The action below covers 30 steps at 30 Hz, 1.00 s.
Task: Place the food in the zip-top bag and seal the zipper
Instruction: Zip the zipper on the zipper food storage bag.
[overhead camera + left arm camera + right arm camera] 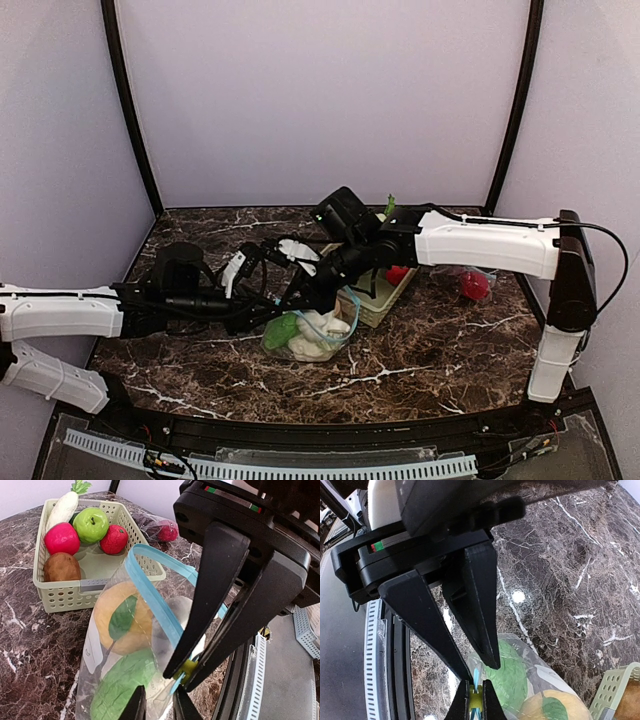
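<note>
The clear zip-top bag (150, 645) with a blue zipper strip lies on the marble table next to the basket; it also shows from above as the bag (315, 338). Inside it are an orange fruit with a leaf (117, 617) and a green leafy piece (122, 687). My right gripper (475, 699) is shut on the yellow zipper slider (187, 669) at the bag's near end. My left gripper (159, 702) is open, its fingers standing apart on either side of the bag's corner film just below the slider. More food lies in the basket: a green apple (91, 524), two red fruits and a brown potato (61, 566).
The pale green lattice basket (65, 594) stands just behind the bag and also holds a white radish (62, 509). A second clear bag with a red item (475, 285) lies at the right. The table's ribbed front rail (306, 630) runs close beside the grippers.
</note>
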### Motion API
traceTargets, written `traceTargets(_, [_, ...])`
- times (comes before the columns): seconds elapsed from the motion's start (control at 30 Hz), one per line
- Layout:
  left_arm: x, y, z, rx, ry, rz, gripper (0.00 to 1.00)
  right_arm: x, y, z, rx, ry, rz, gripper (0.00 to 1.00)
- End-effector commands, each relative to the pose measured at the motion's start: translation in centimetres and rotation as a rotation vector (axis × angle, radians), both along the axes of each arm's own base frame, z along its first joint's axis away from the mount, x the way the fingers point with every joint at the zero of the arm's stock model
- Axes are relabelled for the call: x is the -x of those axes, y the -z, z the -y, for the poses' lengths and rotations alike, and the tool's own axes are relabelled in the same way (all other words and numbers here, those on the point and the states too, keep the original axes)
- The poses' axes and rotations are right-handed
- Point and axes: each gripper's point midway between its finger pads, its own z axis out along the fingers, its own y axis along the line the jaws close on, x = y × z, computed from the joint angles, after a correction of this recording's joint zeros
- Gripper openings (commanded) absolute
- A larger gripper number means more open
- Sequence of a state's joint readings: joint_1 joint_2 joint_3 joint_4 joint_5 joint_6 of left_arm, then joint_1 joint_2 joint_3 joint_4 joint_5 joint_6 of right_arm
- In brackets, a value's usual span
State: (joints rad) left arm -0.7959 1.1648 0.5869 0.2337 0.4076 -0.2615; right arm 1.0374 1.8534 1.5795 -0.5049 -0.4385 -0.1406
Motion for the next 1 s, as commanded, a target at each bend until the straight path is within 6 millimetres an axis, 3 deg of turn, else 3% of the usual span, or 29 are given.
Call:
traceTargets(0.0, [0.1, -1.2, 0.7, 0.025, 0.035, 0.022, 0.17, 0.5, -2.3, 0.3, -0.044, -0.014, 0.002, 0.0])
traceTargets(0.3, [0.1, -1.5, 1.1, 0.039, 0.05, 0.028, 0.15, 1.1, -2.0, 0.2, -0.03, -0.047, -0.033, 0.0])
traceTargets(0.43, [0.0, -1.6, 1.3, 0.044, 0.058, 0.034, 0.01, 1.1, -2.0, 0.3, -0.019, -0.051, -0.028, 0.0])
traceTargets(0.63, [-0.4, -1.8, 0.5, 0.052, 0.003, 0.059, 0.01, 0.7, -2.4, 0.8, 0.011, -0.039, 0.005, 0.0])
traceTargets(0.97, [-0.5, -2.8, -1.0, 0.097, -0.075, 0.095, 0.01, -0.5, -1.0, 3.2, 0.1, 0.024, 0.019, 0.0])
